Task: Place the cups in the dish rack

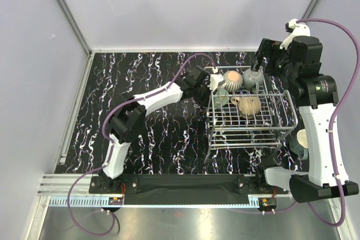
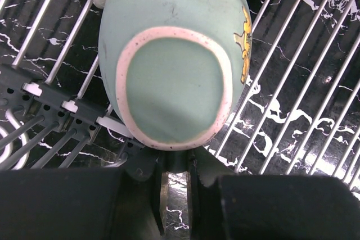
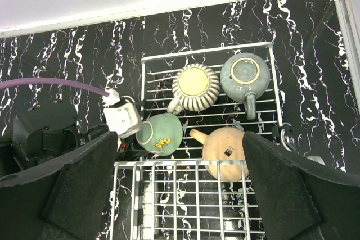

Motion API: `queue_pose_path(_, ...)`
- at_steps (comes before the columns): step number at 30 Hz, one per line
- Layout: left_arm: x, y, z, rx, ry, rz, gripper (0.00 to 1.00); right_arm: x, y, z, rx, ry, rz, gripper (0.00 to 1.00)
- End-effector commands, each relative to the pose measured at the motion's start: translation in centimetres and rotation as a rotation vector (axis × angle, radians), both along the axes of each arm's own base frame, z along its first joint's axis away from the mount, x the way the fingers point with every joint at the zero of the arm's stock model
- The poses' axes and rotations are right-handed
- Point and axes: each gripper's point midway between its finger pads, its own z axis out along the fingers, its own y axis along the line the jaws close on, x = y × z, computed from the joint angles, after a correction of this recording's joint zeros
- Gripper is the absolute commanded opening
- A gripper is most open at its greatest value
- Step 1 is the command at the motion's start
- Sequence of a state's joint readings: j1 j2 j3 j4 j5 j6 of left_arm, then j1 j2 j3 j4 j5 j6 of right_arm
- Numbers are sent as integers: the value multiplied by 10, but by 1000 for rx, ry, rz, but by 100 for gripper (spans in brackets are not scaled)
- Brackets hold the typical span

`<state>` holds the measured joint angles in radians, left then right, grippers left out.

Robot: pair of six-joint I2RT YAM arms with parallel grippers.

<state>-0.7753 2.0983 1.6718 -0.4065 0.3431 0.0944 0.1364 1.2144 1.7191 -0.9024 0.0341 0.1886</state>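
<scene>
Left gripper (image 2: 175, 164) here, and my fingers are pinched almost together at the lower edge of the teal-green cup (image 3: 160, 133). It sits base towards my camera on the wires at the dish rack's (image 3: 208, 51) left side. My right gripper (image 3: 181, 155) hangs above the rack, jaws spread wide, holding nothing. Counting cups: four in the one rack. The cream striped cup (image 3: 195, 86) and the grey-green cup (image 3: 244, 76) are side by side at the far end, bases up, and the tan cup (image 3: 225, 147) is just beside mine. A fifth, the dark teal cup (image 1: 300, 141), stands on the table (image 1: 157, 133) outside the rack, by my right arm.
</scene>
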Motion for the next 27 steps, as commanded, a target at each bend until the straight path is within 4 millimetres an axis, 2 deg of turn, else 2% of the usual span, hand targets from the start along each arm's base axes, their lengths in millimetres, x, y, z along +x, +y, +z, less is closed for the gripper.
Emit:
queue_pose_path(1,0,-23,4,4,-73,-44,0,1,1,17,14,-70,5,100)
queue_pose_path(8,-1,-26,4,8,-85,-48,0,1,2,14,19,-63,12,100)
queue_pose_path(10,2,-24,2,24,-95,-32,14,0,2,14,20,-63,11,100)
queue_pose_path(14,6,-19,-1,43,-112,-23,18,2,3,14,19,-61,13,100)
queue_pose_path(16,7,-17,-3,52,-119,-19,27,1,3,17,21,-67,14,100)
queue_pose_path(24,15,-12,4,20,-129,2,35,4,3,17,12,-65,18,100)
queue_pose_path(27,17,-9,10,-2,-141,11,46,4,5,16,14,-57,26,100)
